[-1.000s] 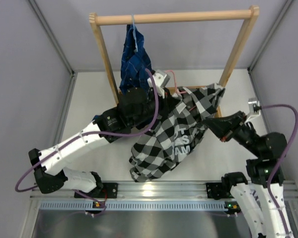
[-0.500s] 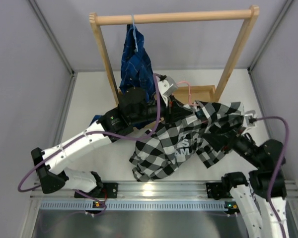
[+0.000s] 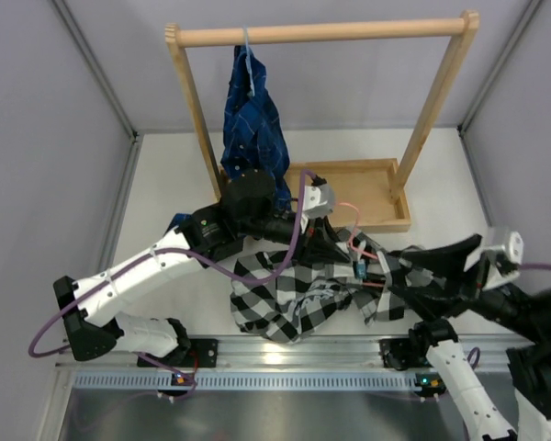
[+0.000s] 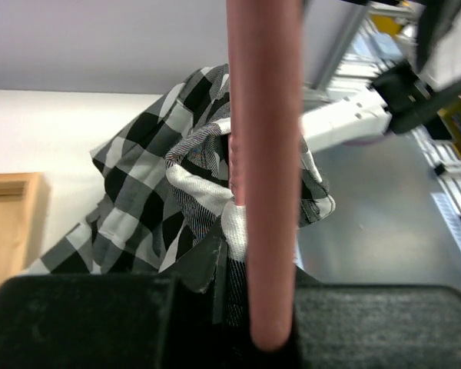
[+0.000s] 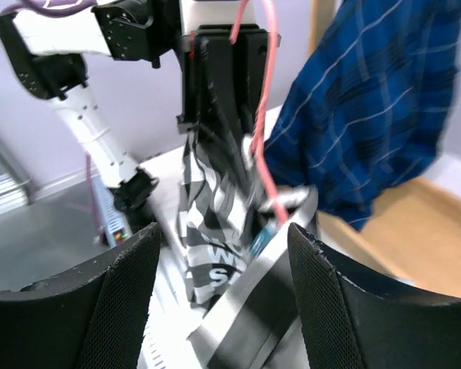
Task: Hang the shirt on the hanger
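Shirt (image 3: 285, 299): soft, light and limp. It hangs bunched off the hanger (image 3: 354, 243) and heaps on the table (image 3: 165, 184) at near centre. We judge the collar or a shoulder seam the best hold, since loose folds would slip. Left gripper (image 4: 257, 307) is clamped on the pink wire. Right gripper (image 5: 223, 292), just right of the cloth, has its jaws apart and holds nothing.

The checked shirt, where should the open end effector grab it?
Probably the loose flap of the shirt hanging right of the pink hanger, coming in from the right. That edge sticks out toward the open right end effector; the rest is bunched around the wire.
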Action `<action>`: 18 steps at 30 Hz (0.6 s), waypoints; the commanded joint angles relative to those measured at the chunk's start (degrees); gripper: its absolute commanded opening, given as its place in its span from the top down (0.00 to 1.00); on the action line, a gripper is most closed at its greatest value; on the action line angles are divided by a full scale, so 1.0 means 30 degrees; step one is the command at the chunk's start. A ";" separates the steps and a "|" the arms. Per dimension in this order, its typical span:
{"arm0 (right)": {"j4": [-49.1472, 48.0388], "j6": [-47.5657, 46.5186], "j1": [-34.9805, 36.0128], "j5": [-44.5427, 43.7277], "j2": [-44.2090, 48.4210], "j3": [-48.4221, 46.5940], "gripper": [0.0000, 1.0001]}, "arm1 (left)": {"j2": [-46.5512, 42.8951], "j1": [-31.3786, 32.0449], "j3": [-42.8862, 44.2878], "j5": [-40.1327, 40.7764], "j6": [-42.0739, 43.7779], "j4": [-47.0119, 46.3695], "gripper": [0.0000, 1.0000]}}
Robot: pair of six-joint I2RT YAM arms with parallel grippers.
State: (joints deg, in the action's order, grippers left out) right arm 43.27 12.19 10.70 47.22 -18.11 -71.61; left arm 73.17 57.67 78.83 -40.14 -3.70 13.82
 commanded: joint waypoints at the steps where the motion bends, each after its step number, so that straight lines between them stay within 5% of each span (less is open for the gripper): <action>1: -0.4419 0.1816 0.0125 0.3558 -0.2281 0.1485 0.35 | 0.0835 0.0989 0.0677 -0.3143 -0.0025 -0.0887 1.00; 10: -1.3649 0.6595 0.0183 0.5498 -0.3367 0.4911 0.38 | 0.2239 0.1695 0.1818 -0.4285 -0.0171 -0.0887 1.00; 18: -1.5945 0.8126 0.0213 0.5910 -0.3310 0.6234 0.53 | 0.3179 0.2046 0.2816 -0.4286 -0.0201 -0.0887 1.00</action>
State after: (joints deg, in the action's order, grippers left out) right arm 4.08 33.74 10.74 62.89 -28.38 -53.41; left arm 82.54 63.24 83.94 -50.35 -4.34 14.68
